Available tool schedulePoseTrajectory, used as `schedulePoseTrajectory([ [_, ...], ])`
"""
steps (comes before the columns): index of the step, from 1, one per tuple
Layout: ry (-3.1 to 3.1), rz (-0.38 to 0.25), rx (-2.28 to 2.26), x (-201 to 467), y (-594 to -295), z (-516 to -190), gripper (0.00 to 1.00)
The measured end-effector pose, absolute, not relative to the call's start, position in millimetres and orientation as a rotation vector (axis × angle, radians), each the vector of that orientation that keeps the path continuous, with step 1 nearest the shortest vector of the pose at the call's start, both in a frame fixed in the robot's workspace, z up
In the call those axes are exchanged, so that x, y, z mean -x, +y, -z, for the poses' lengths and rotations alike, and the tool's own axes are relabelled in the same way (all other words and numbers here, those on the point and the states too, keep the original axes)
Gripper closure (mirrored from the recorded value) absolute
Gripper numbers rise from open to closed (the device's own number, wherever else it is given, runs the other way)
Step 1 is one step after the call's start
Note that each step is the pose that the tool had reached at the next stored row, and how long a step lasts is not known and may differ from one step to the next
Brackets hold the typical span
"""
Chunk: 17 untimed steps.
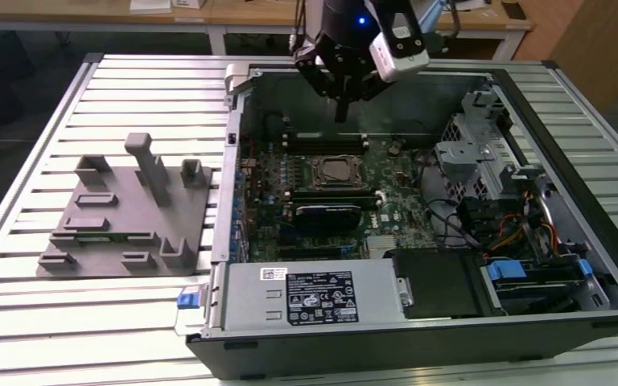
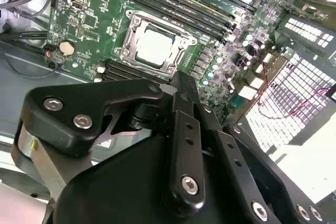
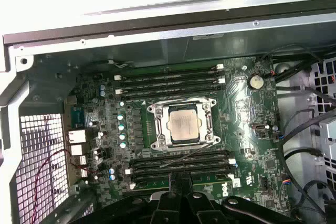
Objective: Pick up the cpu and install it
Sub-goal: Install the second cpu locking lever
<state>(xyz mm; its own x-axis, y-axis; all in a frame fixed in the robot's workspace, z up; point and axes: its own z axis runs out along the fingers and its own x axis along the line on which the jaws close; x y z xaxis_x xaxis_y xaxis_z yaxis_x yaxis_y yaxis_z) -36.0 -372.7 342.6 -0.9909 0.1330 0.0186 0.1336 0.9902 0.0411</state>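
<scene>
The cpu (image 1: 338, 169), a square chip with a silver-grey top, lies flat inside the metal-framed socket on the green motherboard (image 1: 395, 197) of the open computer case. Both wrist views show it too, seated in the socket frame: cpu (image 2: 155, 47), cpu (image 3: 183, 124). My gripper (image 1: 341, 111) hangs above the rear part of the case, above and behind the socket and clear of the board. Its black fingers are pressed together with nothing between them in both wrist views: gripper (image 2: 178, 81), gripper (image 3: 178, 181).
Memory slots (image 3: 168, 82) run along both sides of the socket. A power supply (image 1: 298, 293) and drive cage with cables (image 1: 502, 201) fill the case's front and the exterior view's right. A grey parts fixture (image 1: 126, 209) lies on the slatted table (image 1: 30, 322).
</scene>
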Motion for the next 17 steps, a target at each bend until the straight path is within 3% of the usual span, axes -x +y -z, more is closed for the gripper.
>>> schedulePoseTrajectory([
  [17,-3.118,0.068,0.209,36.0,-372.7,-343.5,0.89],
])
